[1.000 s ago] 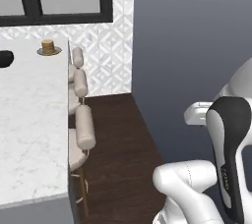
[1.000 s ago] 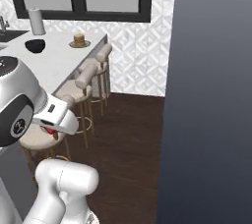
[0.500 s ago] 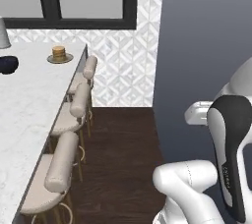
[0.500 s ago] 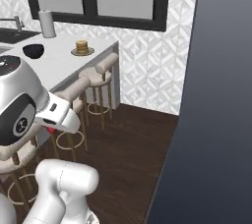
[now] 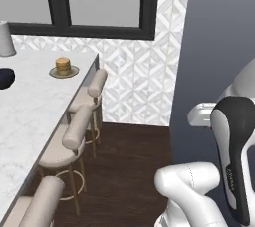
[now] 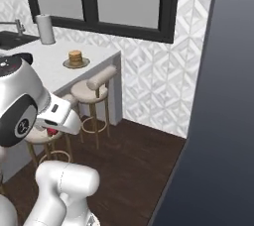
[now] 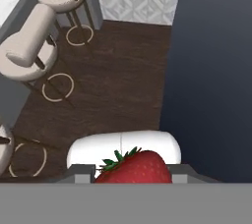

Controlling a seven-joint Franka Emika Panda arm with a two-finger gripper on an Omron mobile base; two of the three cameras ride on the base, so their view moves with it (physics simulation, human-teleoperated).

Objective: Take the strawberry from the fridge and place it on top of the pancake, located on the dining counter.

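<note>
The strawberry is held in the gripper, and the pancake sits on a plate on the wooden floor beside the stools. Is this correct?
Not quite. The strawberry is in the gripper, but the pancake and its plate sit on the dining counter, above the stools, as the left base view shows.

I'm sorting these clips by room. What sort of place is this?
Most likely a home kitchen with a dining bar: a marble counter lined with padded stools, a stack of pancakes on a plate, and a sink tap at the far end.

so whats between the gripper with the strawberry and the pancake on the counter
In the right base view, beige stools and bare marble dining counter lie between the gripper, holding the strawberry, and the pancake.
</note>
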